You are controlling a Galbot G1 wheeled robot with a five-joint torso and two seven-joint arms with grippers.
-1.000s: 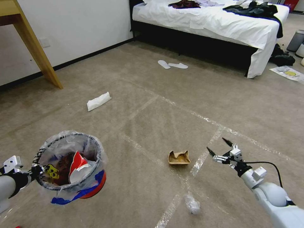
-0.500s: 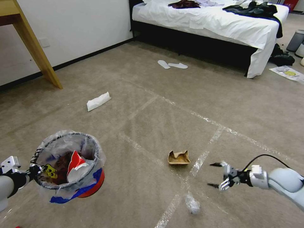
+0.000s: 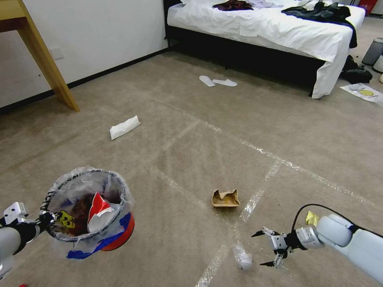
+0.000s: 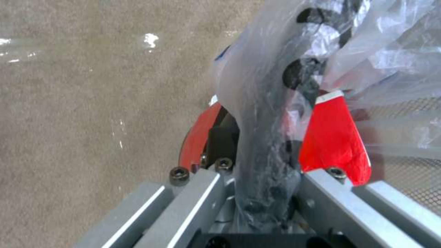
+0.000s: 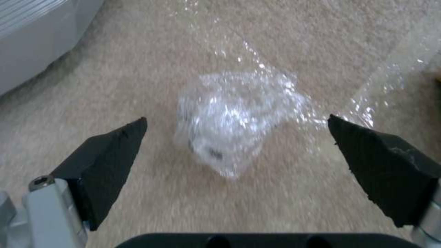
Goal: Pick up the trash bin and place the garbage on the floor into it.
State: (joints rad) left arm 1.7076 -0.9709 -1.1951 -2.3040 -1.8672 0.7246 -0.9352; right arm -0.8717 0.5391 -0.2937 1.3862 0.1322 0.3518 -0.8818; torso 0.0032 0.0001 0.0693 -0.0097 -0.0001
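Left gripper (image 3: 47, 218) sits at the far left, low, clamped on the rim of the trash bin (image 3: 89, 209); in the left wrist view its jaws pinch mesh and bag liner (image 4: 271, 144) together. The bin hangs off the floor (image 3: 179, 119), tilted a little, with the red base (image 3: 119, 237) and blue patch showing. Inside it: a red-and-white paper bowl (image 3: 97, 209), dark scraps and a yellow tag (image 3: 66, 218).

Farther back on the carpet, a white tissue (image 3: 125, 127) lies flat, well apart from the bin. Near centre, a brown cardboard tray (image 3: 225, 198) sits just beside a tape line (image 3: 251, 203).

In front of that, a crumpled clear plastic wad (image 3: 242, 257) lies by the tape. Right gripper (image 3: 269, 248) is low, just beside the wad, fingers spread wide; in the right wrist view the wad (image 5: 234, 113) sits ahead between the two black fingertips (image 5: 110, 151), not touching either. A small yellow scrap (image 3: 311, 218) lies on the carpet behind the right arm.
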